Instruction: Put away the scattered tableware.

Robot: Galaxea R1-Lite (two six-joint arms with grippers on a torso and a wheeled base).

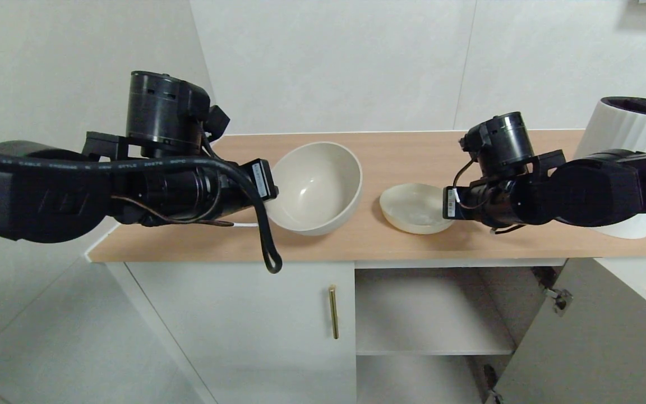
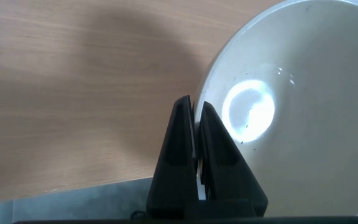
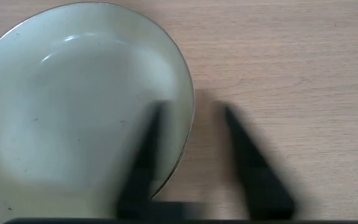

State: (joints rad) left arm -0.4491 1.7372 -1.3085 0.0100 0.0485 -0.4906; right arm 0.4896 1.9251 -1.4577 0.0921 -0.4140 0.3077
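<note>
Standing tipped near the front edge of the tabletop (image 1: 413, 148), about midway along: one large cream bowl (image 1: 314, 188), rim clamped in the left pincer (image 2: 195, 107), fingers narrow on the wall. Just beside it toward the right end, not touching: one shallow cream dish (image 1: 415, 207), lying flat. Right pincer (image 3: 191, 111) slightly open, straddling the dish's rim, one finger over the dish, one over bare wood. White ribbed vessel (image 1: 631, 140) at the right end.
</note>
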